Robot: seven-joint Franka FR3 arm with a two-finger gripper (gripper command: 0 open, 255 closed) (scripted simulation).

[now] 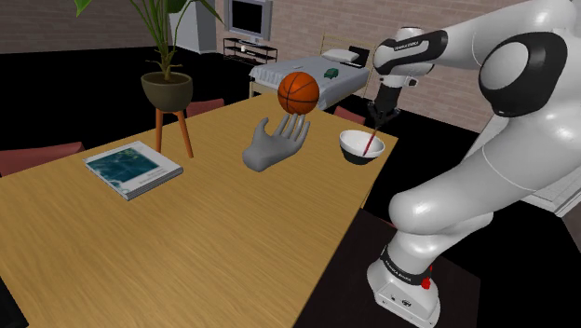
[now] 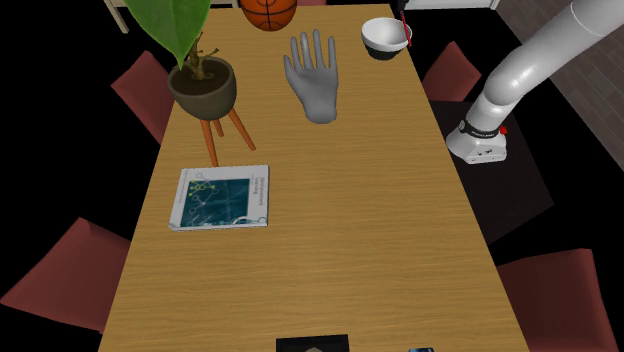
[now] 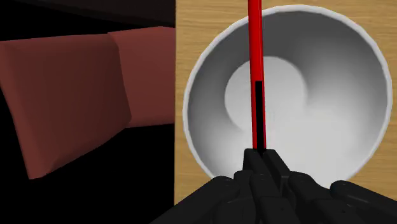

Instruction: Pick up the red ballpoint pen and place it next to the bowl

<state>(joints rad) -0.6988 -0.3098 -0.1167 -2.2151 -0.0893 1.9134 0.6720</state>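
My black gripper [image 1: 377,119] hangs above the white bowl [image 1: 354,154] near the table's far right corner in the shoulder view. It is shut on the top of a thin red ballpoint pen [image 1: 372,142], which points down over the bowl's opening. In the wrist view the fingers [image 3: 262,156] clasp the pen [image 3: 256,63], and its red shaft with a black section runs across the bowl's [image 3: 331,102] white inside. The second exterior view has the bowl [image 2: 378,45] at the table's far end with the pen [image 2: 404,25] standing over its rim.
A grey hand sculpture [image 1: 276,144] lies beside the bowl, with a basketball [image 1: 299,91] behind it. A potted plant on a stand [image 1: 167,90] and a book [image 1: 132,168] sit further along the wooden table [image 1: 233,242]. A red chair [image 3: 70,102] stands past the table edge near the bowl.
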